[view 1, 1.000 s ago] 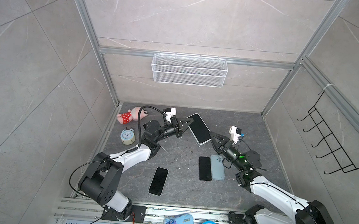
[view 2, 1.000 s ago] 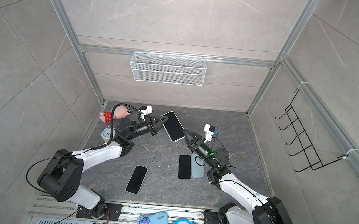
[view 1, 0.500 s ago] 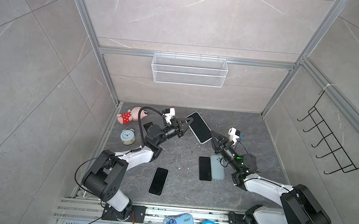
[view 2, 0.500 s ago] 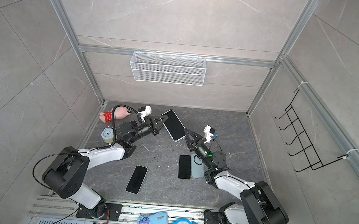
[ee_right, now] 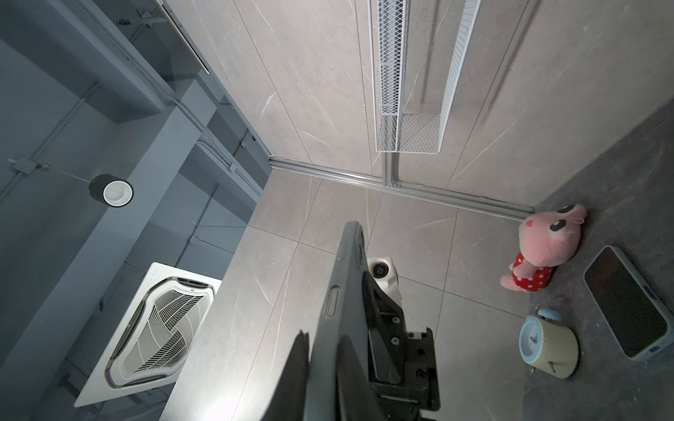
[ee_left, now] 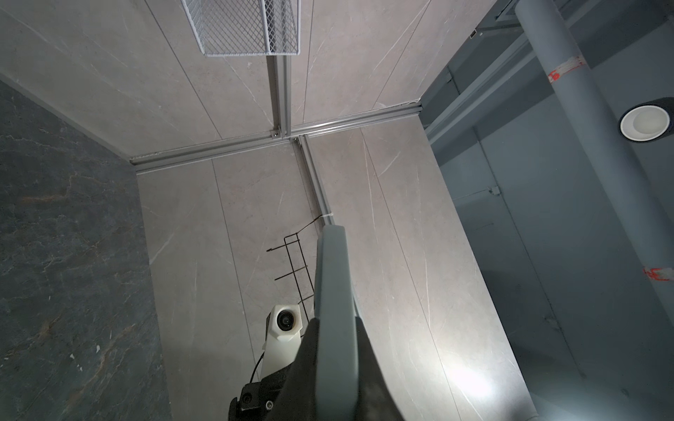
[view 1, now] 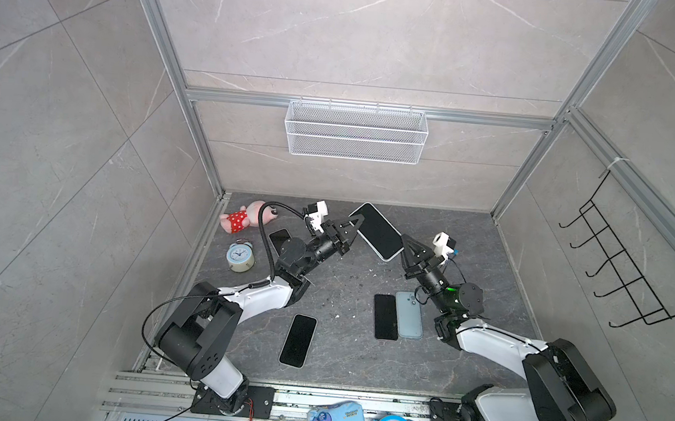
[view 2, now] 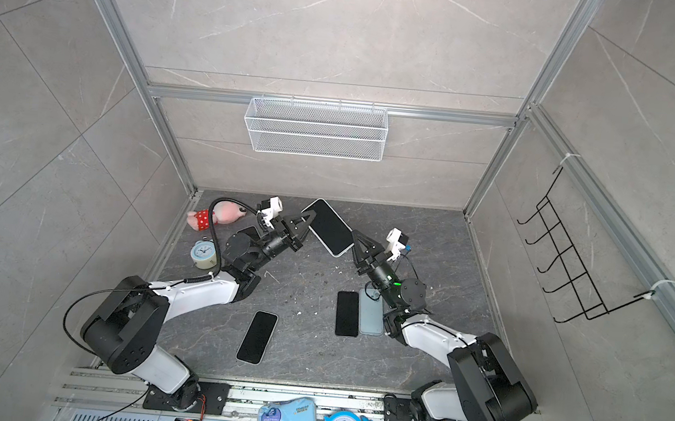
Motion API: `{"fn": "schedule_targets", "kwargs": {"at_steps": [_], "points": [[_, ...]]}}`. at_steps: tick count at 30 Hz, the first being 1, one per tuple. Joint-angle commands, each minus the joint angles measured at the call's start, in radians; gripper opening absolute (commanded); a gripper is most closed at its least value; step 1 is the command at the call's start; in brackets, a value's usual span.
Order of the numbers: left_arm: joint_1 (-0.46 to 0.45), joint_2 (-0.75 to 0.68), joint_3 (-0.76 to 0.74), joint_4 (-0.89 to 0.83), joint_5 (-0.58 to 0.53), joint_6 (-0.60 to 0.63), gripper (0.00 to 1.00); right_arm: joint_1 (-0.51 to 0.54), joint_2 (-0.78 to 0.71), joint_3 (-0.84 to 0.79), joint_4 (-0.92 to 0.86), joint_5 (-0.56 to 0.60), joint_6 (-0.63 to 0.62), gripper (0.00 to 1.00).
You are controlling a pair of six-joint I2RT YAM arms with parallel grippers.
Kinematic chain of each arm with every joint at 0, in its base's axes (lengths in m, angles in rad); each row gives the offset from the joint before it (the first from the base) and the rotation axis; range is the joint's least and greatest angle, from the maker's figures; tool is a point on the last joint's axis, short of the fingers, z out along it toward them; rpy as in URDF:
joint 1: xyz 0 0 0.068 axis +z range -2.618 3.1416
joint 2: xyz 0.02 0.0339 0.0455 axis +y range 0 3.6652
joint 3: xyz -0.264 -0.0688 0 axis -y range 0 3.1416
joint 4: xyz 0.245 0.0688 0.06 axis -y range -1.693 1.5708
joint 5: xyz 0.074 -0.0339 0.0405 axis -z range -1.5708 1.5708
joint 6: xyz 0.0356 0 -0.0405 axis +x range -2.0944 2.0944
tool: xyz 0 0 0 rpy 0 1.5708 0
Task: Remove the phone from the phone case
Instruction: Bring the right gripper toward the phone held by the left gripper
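Note:
A phone [view 1: 375,231] with a dark screen sits in a pale grey phone case [view 2: 338,253] and is held tilted in the air above the back of the floor, in both top views. My left gripper [view 1: 352,223] is shut on its upper left end. In the left wrist view the grey case edge [ee_left: 332,291] runs between the black fingers [ee_left: 304,364]. My right gripper [view 1: 404,242] is shut on the lower right corner. In the right wrist view the case edge with its side buttons [ee_right: 337,291] stands between the two fingers [ee_right: 301,350].
A black phone [view 1: 298,340], another black phone [view 1: 385,316] and a blue-grey phone back [view 1: 409,314] lie on the dark floor. A further phone [ee_right: 627,306], a pink plush [view 1: 241,220] and a small alarm clock [view 1: 240,256] sit at the back left. A wire basket [view 1: 355,132] hangs on the rear wall, and a hook rack [view 1: 614,265] hangs on the right wall.
My right gripper has closed a little further on the case's lower corner and its forearm has moved inward. The left gripper holds the other end as before.

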Motion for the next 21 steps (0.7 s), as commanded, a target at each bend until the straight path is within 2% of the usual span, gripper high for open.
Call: {"fn": "schedule_targets", "kwargs": {"at_steps": [1,10,21], "points": [[-0.028,-0.035,0.065,0.154,0.012,-0.074,0.0,-0.015,0.026,0.056,0.046,0.064,0.059,0.1],[-0.033,-0.006,0.15,0.153,0.005,-0.097,0.0,-0.074,0.055,0.066,0.045,0.081,0.151,0.17],[-0.037,0.085,0.257,0.154,-0.003,-0.143,0.0,-0.169,0.099,0.091,0.046,0.031,0.253,0.22]]}}
